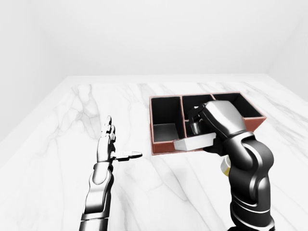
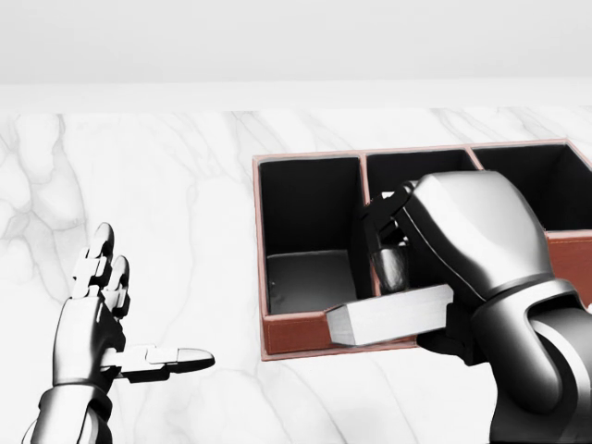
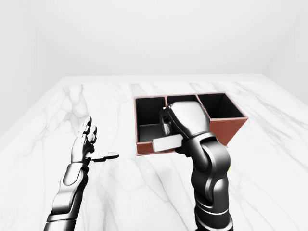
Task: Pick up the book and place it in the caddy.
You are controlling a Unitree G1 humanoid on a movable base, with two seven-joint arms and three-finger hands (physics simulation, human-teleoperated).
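All three of my views sit on the head and look down and forward over my arms at the table (image 1: pixel 57 144). The head view is the closest: the caddy (image 2: pixel 305 335) fills much of its right half and only a strip of wall shows at its top. The eye views sit wider, taking in the table's far edge and the walls. The caddy lies further left in my right-eye view. All three share the caddy and both arms.
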